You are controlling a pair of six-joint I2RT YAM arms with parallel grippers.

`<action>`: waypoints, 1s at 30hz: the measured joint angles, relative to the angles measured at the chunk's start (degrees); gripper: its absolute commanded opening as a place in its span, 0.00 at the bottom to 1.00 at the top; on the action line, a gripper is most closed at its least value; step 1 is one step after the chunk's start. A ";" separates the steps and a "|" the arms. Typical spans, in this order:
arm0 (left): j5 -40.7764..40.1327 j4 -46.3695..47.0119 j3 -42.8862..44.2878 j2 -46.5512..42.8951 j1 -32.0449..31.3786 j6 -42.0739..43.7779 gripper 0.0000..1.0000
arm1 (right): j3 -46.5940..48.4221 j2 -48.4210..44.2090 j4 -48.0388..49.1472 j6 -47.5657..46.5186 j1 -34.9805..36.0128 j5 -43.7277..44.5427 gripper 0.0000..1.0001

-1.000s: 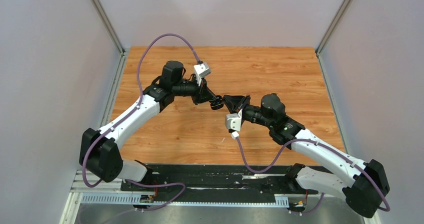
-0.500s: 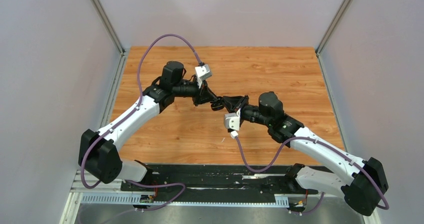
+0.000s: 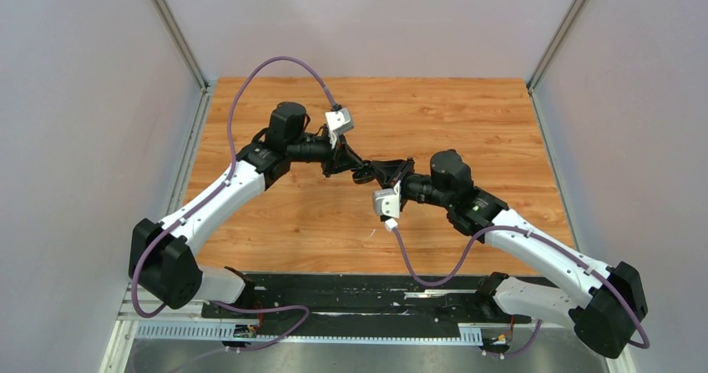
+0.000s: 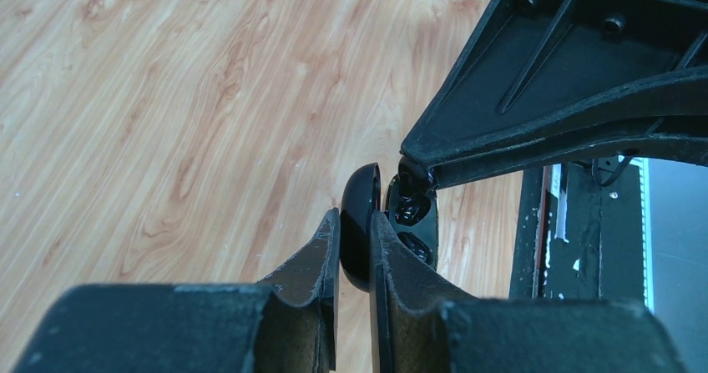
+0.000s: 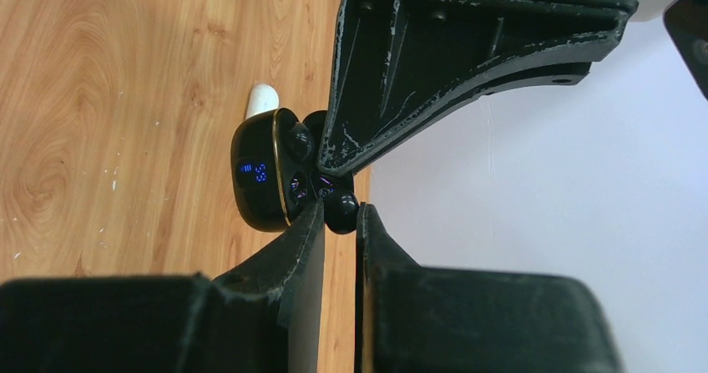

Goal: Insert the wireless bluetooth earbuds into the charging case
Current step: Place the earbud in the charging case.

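Note:
In mid-air over the table's middle, my left gripper (image 4: 355, 227) is shut on the lid of the open black charging case (image 4: 361, 191), its socket side (image 4: 415, 223) facing right. In the right wrist view the case (image 5: 260, 181) shows a blue lit display and one earbud (image 5: 298, 143) seated in a socket. My right gripper (image 5: 341, 213) is shut on a black earbud (image 5: 341, 209), pressed against the case's open face beside the lit sockets. From above the two grippers (image 3: 373, 171) meet tip to tip and partly hide the case.
A small glossy white rounded piece (image 5: 263, 99) lies on the wooden table (image 3: 467, 114) behind the case. Grey walls close in the table at left, right and back. The arms' black base rail (image 3: 359, 294) runs along the near edge.
My right arm has barely moved, its tip still up against the left gripper's. The left arm has barely moved. Both grips are unchanged.

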 measured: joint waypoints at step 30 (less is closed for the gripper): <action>-1.31 -1.38 0.52 0.02 -0.09 0.35 0.00 | 2.89 2.34 -7.45 -18.69 0.02 -1.11 0.09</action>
